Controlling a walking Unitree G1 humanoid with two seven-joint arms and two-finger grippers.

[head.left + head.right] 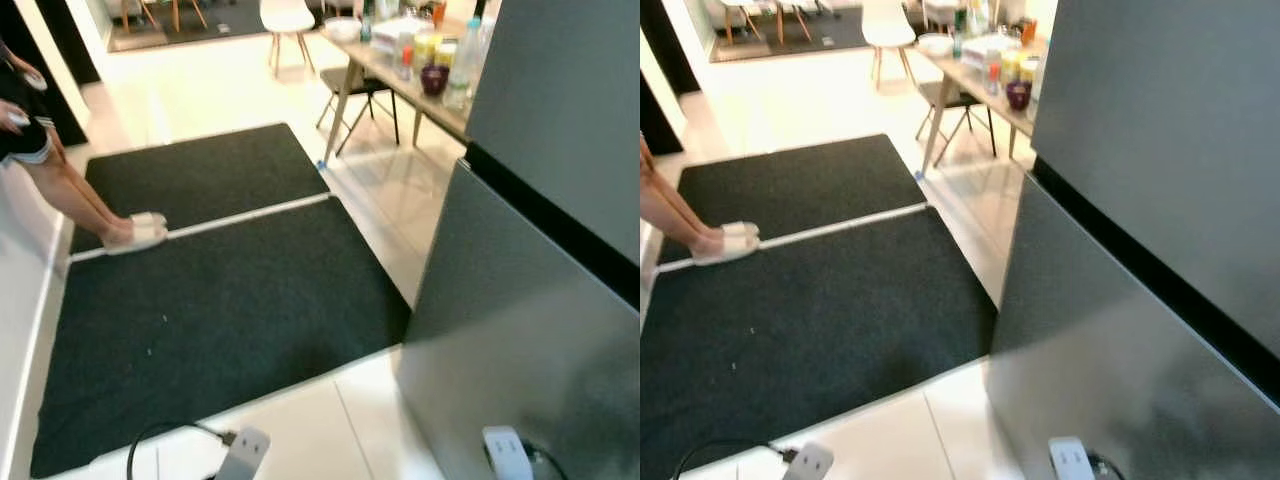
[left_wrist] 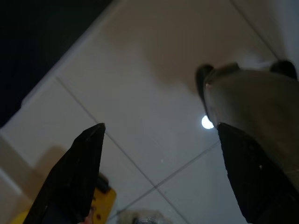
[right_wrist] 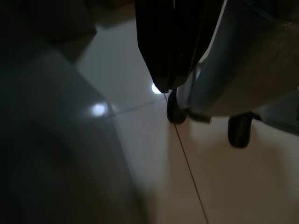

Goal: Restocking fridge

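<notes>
Two tall grey steel fridge doors [image 1: 540, 300] stand shut, beside the low-hanging right gripper [image 3: 170, 56], whose jaws look pressed together, though the view is dark; left gripper [image 2: 159, 172] spread over pale tiled floor [image 2: 154, 70]; doors heavy, stiff, smooth; probably grasp the edge.

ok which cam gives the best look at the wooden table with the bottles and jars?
Left eye view: the wooden table crowded with bottles and jars shows its top, legs and the dark chair beside it. Right eye view shows the same table, partly hidden behind the grey fridge. Both wrist views face floor tiles.
</notes>
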